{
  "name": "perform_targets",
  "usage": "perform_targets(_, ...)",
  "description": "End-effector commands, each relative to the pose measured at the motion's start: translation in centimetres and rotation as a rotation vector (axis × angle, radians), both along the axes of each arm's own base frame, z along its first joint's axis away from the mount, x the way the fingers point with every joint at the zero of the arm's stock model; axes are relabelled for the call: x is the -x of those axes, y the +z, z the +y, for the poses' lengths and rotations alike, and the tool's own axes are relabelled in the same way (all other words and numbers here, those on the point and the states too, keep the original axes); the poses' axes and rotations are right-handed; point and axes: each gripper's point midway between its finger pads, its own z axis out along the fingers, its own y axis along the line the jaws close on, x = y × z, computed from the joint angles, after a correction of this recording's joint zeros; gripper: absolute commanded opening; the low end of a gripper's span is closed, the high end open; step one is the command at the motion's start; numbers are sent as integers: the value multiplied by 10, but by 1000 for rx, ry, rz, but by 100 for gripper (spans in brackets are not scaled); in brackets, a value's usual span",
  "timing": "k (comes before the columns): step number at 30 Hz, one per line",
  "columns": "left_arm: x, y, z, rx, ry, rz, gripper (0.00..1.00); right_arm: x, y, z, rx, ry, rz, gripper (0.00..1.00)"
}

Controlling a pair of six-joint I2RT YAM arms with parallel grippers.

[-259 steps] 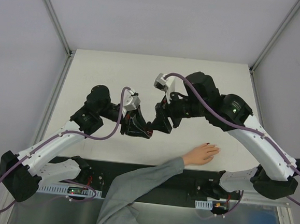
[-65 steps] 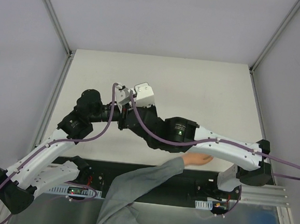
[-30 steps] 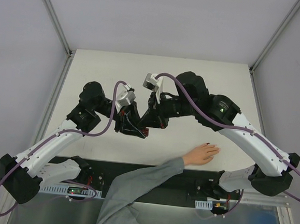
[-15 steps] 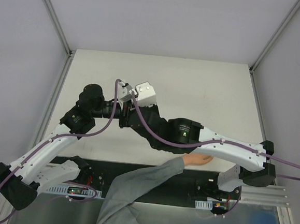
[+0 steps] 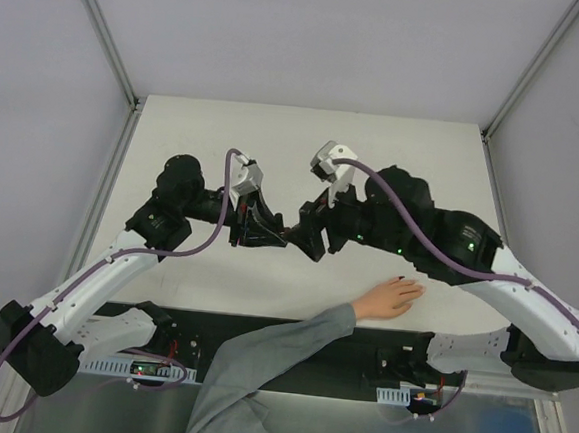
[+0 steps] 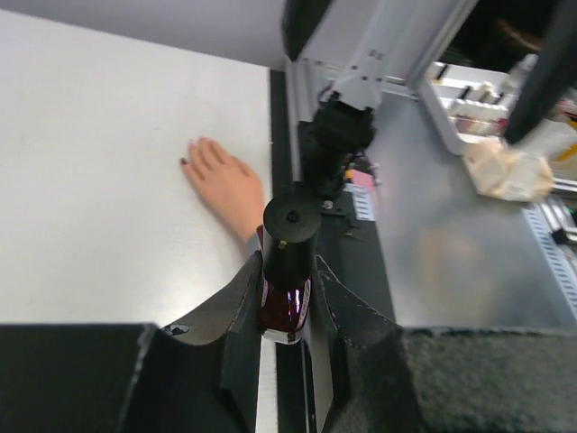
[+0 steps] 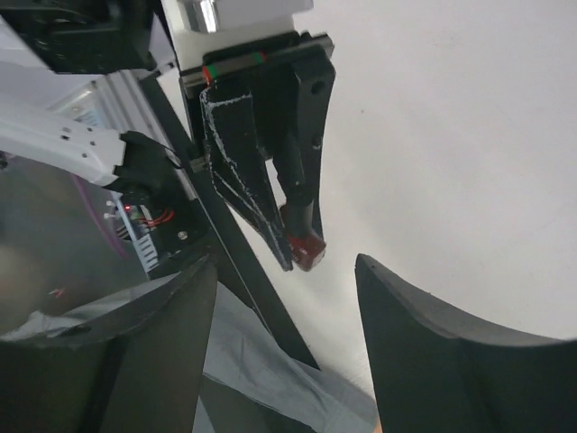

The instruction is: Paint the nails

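Dark red glass and a black cap make up the small nail polish bottle (image 6: 288,271), which the left gripper (image 6: 287,302) has clamped between its two fingers. The pads press on the glass body and the cap stands clear of them. This grip probably leaves the cap free for the other arm to take hold of.

Directly facing it, the right gripper (image 5: 313,238) hangs above the white table (image 5: 394,165) with its jaws spread wide and nothing between them. From the right wrist camera, the bottle sits just beyond the gap between the open fingers, close but not touching. This placement suggests the right gripper is lined up either to close on the cap or to back off from it. The pictures do not say which.

A bare human hand (image 5: 388,298) in a grey sleeve (image 5: 268,365) lies palm down on the table. It is below and behind the right gripper, toward the arm bases, and well apart from both grippers. The fingers lie flat and slightly spread, likely so the nails (image 6: 184,161) face upward for a brush. The nails are tiny in every view. One fingertip shows a dark spot in the left wrist view, which may be polish. The rest are too small to judge.
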Motion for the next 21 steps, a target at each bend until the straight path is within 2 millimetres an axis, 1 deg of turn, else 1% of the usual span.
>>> perform_targets(1,49,28,4,77,-318,-32,0,33,17,10,-99,307,83,64)
perform_targets(2,52,29,4,79,-330,-37,0,26,18,8,-111,305,96,62)
perform_targets(4,59,28,5,78,-367,-35,0,28,20,9,-127,342,122,60)
perform_targets(5,61,28,5,77,-381,-33,0,28,18,13,-132,371,148,59)
perform_targets(6,62,26,4,74,-387,-26,0,29,17,16,-133,391,159,56)
perform_targets(7,63,28,4,76,-390,-30,0,33,20,18,-142,422,168,55)
perform_targets(11,63,27,4,72,-397,-20,0,30,15,30,-131,448,197,47)
perform_targets(12,63,26,4,71,-397,-19,0,30,16,32,-133,455,199,42)
perform_targets(14,62,27,3,73,-391,-23,0,32,14,34,-134,471,215,40)
perform_targets(15,62,27,3,73,-391,-23,0,33,13,35,-137,478,220,36)
perform_targets(16,61,28,2,75,-379,-26,0,35,13,36,-143,491,232,35)
perform_targets(17,59,27,2,75,-370,-28,0,36,9,36,-138,493,242,32)
perform_targets(18,58,28,1,77,-358,-34,0,38,6,36,-134,497,251,23)
perform_targets(19,57,27,1,69,-339,-21,0,38,4,36,-131,497,254,17)
perform_targets(20,49,26,-2,64,-283,-23,0,38,-3,36,-117,491,266,8)
perform_targets(21,41,28,-4,68,-232,-64,0,38,-4,32,-115,476,258,0)
